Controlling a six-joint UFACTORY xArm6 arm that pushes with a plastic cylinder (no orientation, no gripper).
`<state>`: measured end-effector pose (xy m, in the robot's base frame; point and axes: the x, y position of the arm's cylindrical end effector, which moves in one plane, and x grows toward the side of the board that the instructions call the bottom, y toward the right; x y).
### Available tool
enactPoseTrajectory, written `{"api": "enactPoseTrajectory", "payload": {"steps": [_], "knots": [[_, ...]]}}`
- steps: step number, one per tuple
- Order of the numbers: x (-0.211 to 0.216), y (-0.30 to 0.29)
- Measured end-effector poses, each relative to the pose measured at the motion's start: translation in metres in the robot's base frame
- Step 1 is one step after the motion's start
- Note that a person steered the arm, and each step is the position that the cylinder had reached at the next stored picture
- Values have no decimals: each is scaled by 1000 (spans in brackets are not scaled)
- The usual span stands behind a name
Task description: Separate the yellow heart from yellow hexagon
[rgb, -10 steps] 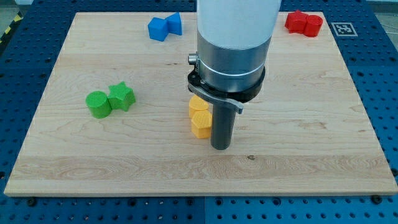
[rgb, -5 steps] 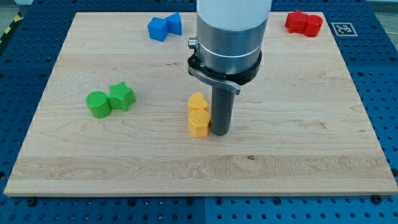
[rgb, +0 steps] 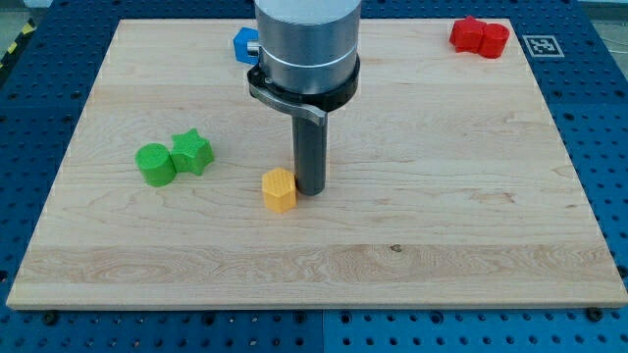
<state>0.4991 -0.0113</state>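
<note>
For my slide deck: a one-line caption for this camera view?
My tip beside the yellow hexagon on the wooden board; yellow heart hidden.

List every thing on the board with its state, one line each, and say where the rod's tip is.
yellow hexagon: flat on the board, touching my tip on its right side.
yellow heart: not visible, probably hidden behind the rod.
my tip: down on the board, against the hexagon.
green blocks: two, touching, at the view's left.
red blocks: two, touching, top right corner.
blue blocks: two, the cube mostly in view, the triangle hidden behind the arm.
</note>
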Motion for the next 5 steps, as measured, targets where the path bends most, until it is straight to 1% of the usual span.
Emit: {"api": "enactPoseTrajectory", "payload": {"steps": [1, 2, 3, 4, 5], "knots": [[15, -2], [40, -2], [42, 4], [26, 27], [-1, 49]]}}
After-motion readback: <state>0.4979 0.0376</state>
